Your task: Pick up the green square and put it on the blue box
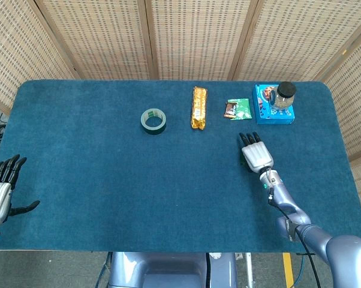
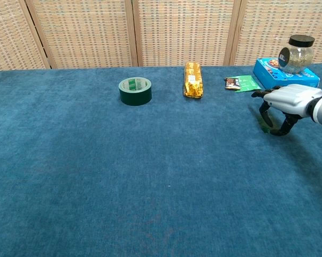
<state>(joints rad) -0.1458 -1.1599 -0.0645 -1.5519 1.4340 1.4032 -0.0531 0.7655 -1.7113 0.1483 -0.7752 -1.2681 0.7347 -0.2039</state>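
Green square (image 2: 266,127): only a sliver showed under the right hand (image 2: 285,101) in the chest view, low against the blue cloth; the head view hid it wholly. Fingers (image 2: 264,110) curled down around it; whether they gripped it could not be told. Blue box (image 1: 272,110) sat beyond, near the table's far edge, a lidded jar (image 1: 283,96) on top. Left hand (image 1: 0,191) lay at the near left table edge, fingers spread, holding nothing, partly cut off.

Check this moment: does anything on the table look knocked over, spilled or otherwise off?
Nothing stands out. The glass jar stands upright on the blue box, and the tape roll and gold packet lie flat. The right hand arches over a small green piece on the cloth.
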